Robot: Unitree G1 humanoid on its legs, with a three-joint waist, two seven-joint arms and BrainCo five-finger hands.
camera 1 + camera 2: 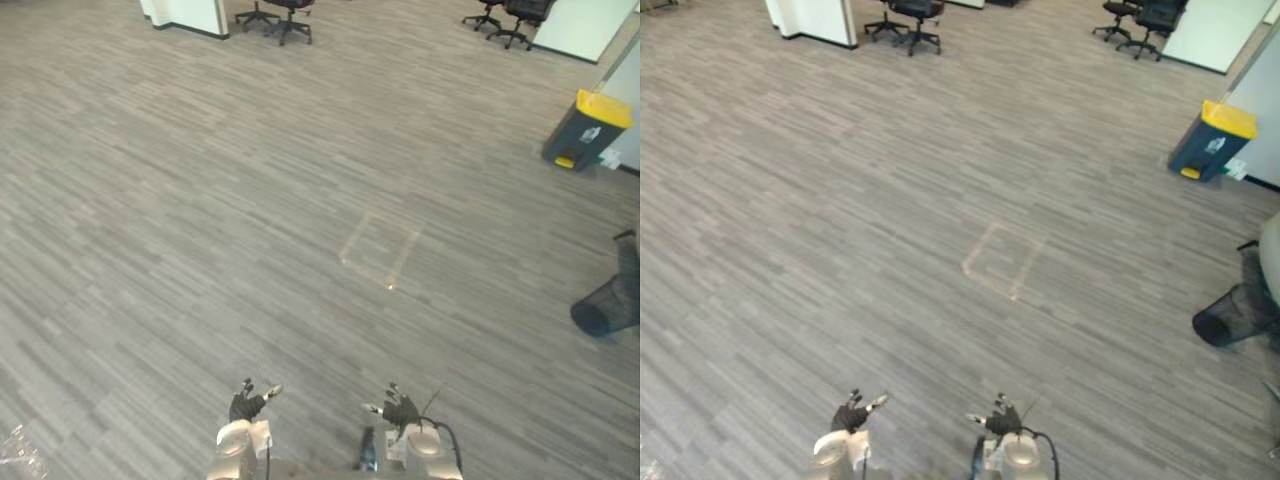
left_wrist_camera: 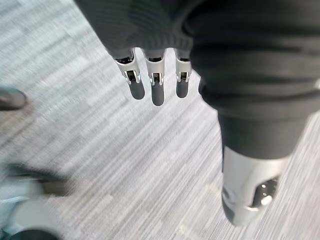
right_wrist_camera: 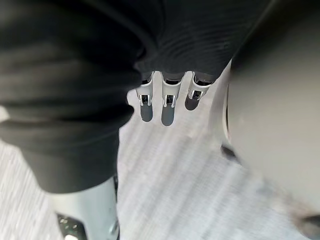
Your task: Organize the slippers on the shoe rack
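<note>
Where the slippers and the shoe rack are cannot be told from these views. The left hand (image 1: 245, 403) and the right hand (image 1: 398, 408) hang low at the near edge, a little apart from each other, both over bare floor (image 1: 250, 220) and touching nothing. In the left wrist view the left hand's fingers (image 2: 157, 85) are straight and side by side with small gaps between them, the thumb (image 2: 247, 192) standing well apart, and nothing is between them. The right hand looks the same in its own wrist view: its fingers (image 3: 167, 100) are straight in a row, its thumb (image 3: 87, 210) is off to one side, and it holds nothing. Further out, near the middle of the grey striped floor, a faint square outline (image 1: 380, 250) is marked on the boards. To the right a black mesh basket (image 1: 608, 305) stands upright. Far right stands a dark bin with a yellow lid (image 1: 588, 130). At the far edge there are black office chairs (image 1: 285, 15), with more of them (image 1: 510, 15) further right, and a white wall base (image 1: 190, 12) on the far left. A crumpled piece of clear plastic (image 1: 18, 450) lies at the near left corner.
</note>
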